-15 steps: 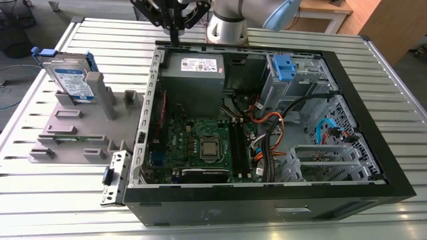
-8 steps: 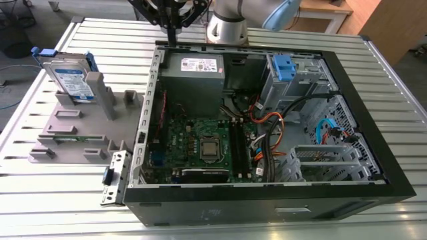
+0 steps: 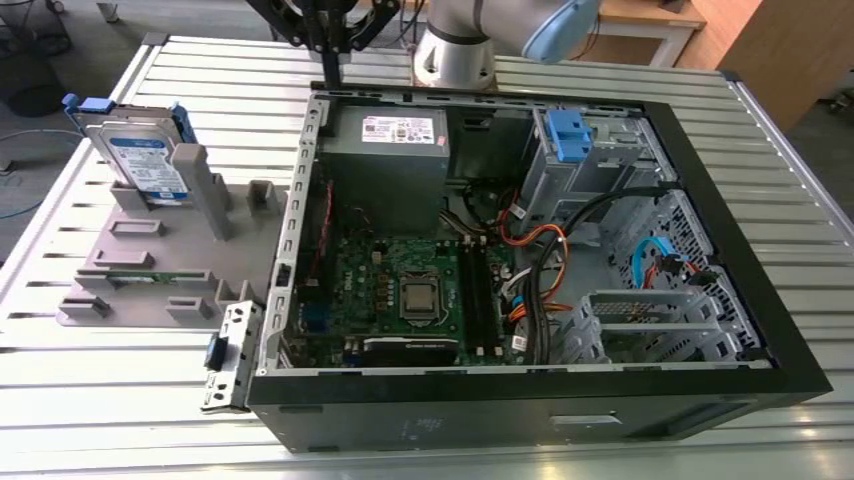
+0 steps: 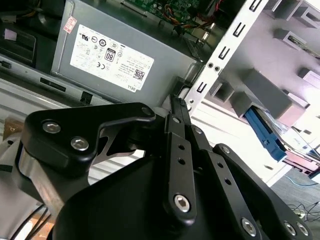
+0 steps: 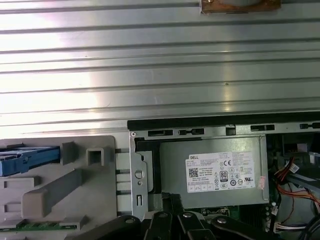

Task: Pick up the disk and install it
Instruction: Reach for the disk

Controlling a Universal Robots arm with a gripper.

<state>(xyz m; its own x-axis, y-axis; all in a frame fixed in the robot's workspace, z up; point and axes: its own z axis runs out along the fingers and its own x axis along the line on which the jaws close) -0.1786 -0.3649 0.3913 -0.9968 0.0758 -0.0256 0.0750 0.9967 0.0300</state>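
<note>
While poised over the rear corner of the open computer case (image 3: 534, 405), held the gripper (image 3: 334, 72) pressed together and empty, tips aimed down at the rim beside the power supply (image 3: 387, 150). Showed the same in both wrist views: black linkages folded to one narrow point (image 4: 178, 102) at the case rim by the supply's corner, nothing between the pads.

Found the disk (image 3: 144, 160) outside the case, toward the exterior view's left of the gripper and well apart from it, beyond the perforated side wall (image 3: 310, 210). Stood on edge in a grey holder (image 3: 147, 260) on the slatted table (image 3: 120, 385), leaning slightly, label face toward the exterior camera, blue rails along its sides.

Appeared in the first wrist view as a thin blue strip (image 5: 25, 157), edge-on, that strip running toward the case wall. Judged from this: long axis near upright in its slot, top edge free. Could not tell how deep the slot held the lower end.
</note>
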